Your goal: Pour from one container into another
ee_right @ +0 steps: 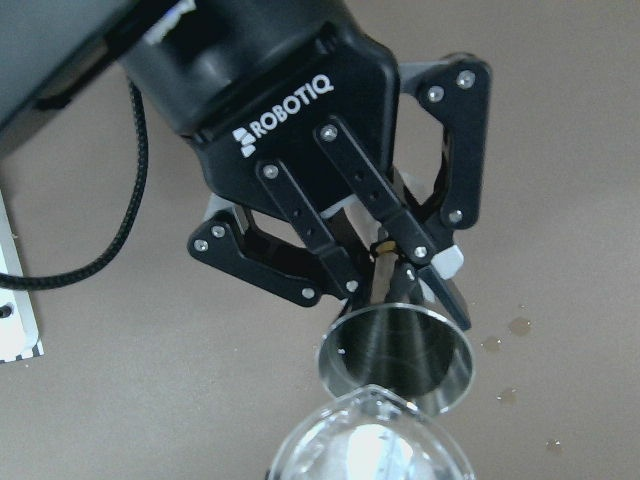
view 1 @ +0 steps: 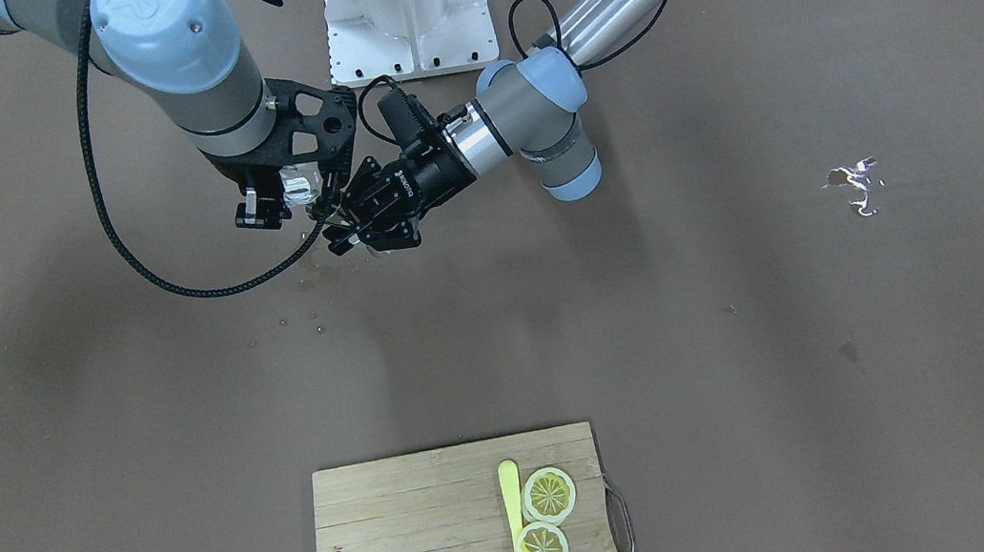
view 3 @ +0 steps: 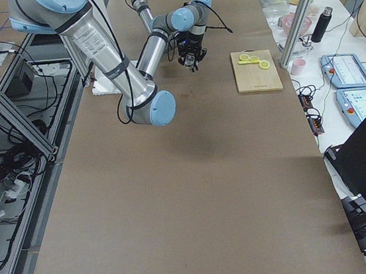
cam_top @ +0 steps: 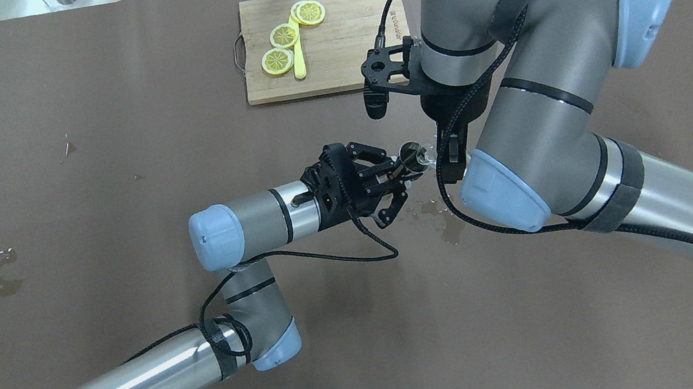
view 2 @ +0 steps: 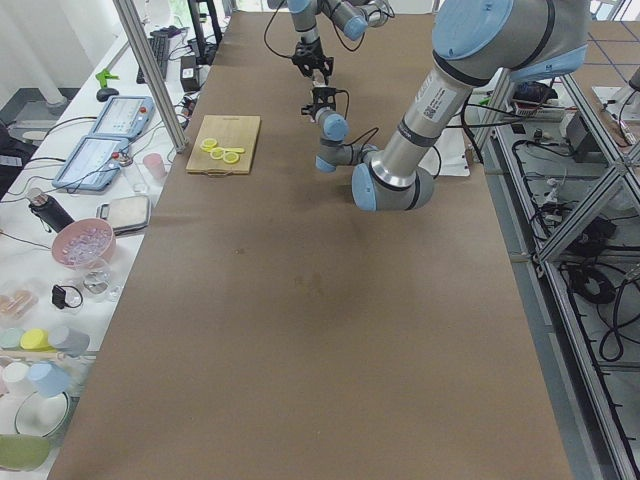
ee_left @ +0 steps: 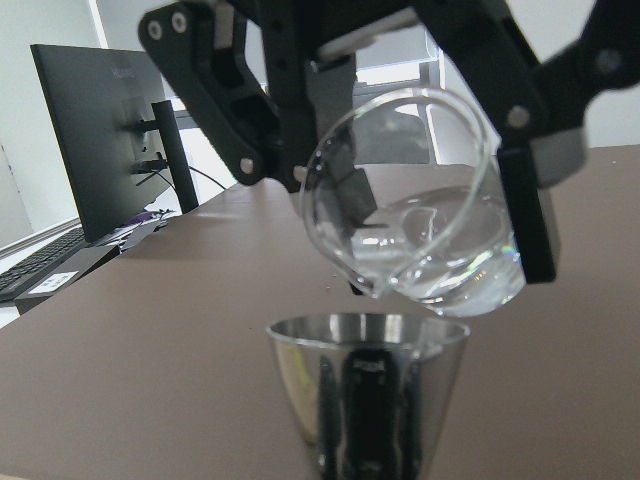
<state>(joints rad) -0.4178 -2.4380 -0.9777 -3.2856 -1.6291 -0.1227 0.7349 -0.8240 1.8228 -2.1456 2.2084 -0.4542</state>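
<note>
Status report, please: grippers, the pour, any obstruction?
Left gripper shut on jigger, upright. Right gripper shut on glass, tipped over jigger's mouth. Nothing between them.

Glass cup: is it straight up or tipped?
Tipped: the glass leans, lip down over the steel jigger, water pooled at its low side.

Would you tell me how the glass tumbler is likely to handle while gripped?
Probably slippery: the glass tumbler is smooth, wet inside, and tilted in the right gripper over the jigger. Likely fragile too, being clear glass.
</note>
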